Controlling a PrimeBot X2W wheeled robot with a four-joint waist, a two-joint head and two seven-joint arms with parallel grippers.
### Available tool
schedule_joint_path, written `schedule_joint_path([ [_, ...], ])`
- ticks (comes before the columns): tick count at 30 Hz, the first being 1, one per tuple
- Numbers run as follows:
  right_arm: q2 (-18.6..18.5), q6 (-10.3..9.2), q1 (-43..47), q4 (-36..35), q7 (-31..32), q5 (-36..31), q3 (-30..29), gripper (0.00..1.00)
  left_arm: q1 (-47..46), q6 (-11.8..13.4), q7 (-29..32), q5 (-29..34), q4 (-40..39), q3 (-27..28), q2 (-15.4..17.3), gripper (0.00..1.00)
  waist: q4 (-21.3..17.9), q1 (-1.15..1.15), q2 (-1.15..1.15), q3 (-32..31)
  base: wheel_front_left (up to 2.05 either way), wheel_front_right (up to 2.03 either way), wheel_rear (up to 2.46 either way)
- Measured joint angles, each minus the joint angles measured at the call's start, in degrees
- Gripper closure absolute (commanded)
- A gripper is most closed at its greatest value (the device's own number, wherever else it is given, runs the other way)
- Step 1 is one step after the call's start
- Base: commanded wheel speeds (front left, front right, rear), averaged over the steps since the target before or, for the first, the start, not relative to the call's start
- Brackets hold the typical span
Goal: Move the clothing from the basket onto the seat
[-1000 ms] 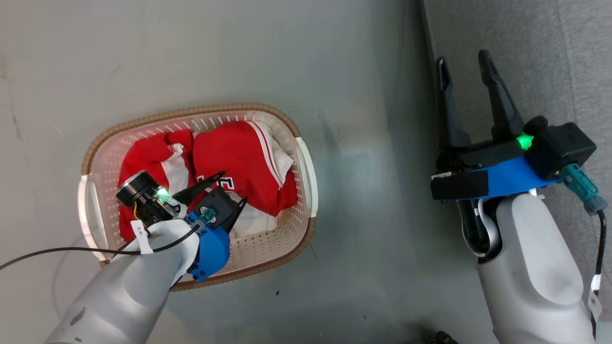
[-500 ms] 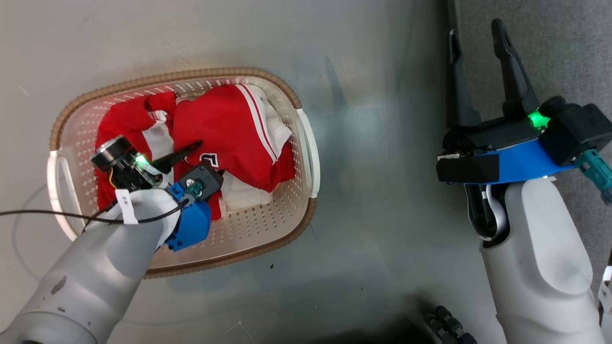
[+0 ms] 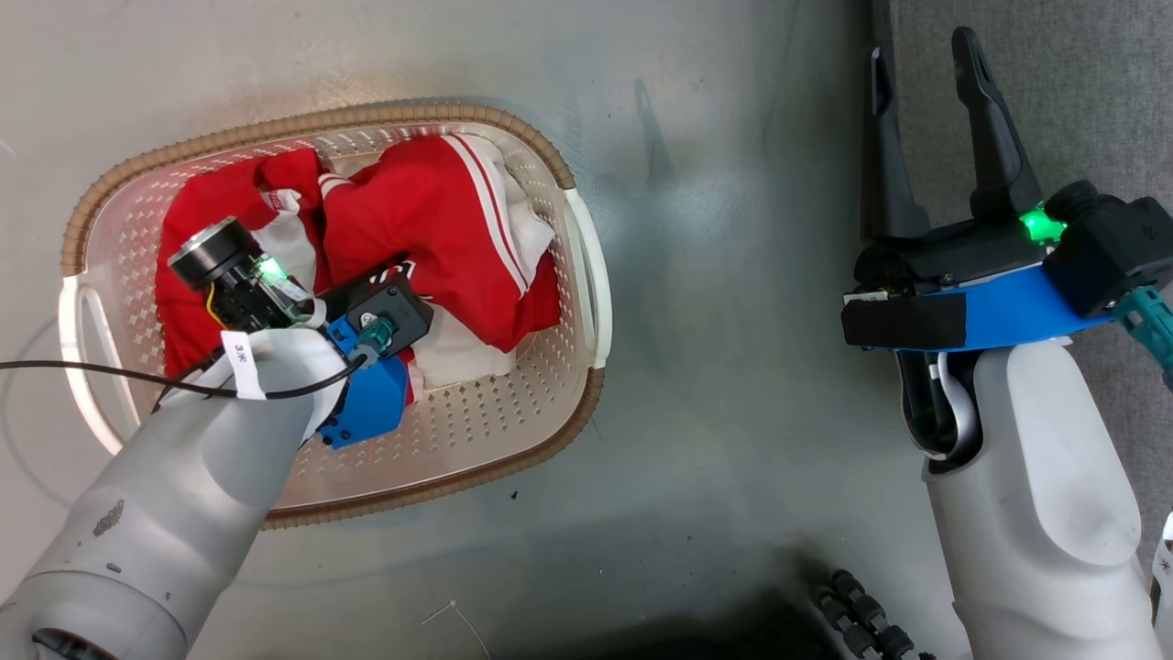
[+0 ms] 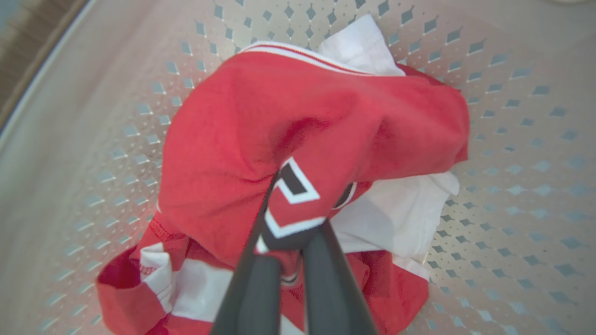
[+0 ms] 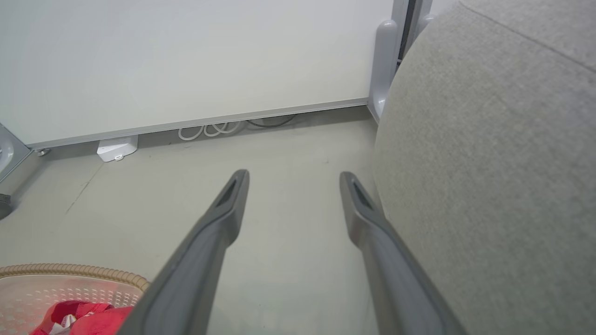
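Your left gripper (image 4: 292,221) is clamped on a fold of the clothing (image 3: 431,220), right at the dark, white-edged lettering. The clothing lies crumpled in the basket (image 3: 541,412): two red pieces with white stripes, and a white part showing underneath. Your right gripper (image 3: 921,55) hangs wide open beside the grey seat (image 3: 1081,92).

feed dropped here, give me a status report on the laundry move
Left gripper shut on red lettered sports garment, inside cream-white perforated plastic basket. Right gripper open, empty, beside grey fabric sofa seat. No obstruction seen.
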Motion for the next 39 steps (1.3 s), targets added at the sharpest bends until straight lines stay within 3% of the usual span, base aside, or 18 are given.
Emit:
schedule_joint_path([
  [16, 0.0, 0.01, 1.0, 2.5, 0.0, 0.1, -0.1, 0.00, 4.5, 0.3, 0.0, -4.8, -10.9, 5.1, -1.0, 1.00, 2.2, -0.01, 0.00, -6.5, 0.00, 0.00, 0.00],
  [39, 0.0, 0.01, 11.9, 8.3, 0.0, -0.9, -1.1, 0.00, 20.1, 0.4, 0.0, -8.1, -29.4, 17.7, -2.8, 1.00, 7.7, -0.02, 0.00, -30.4, 0.00, 0.00, 0.00],
])
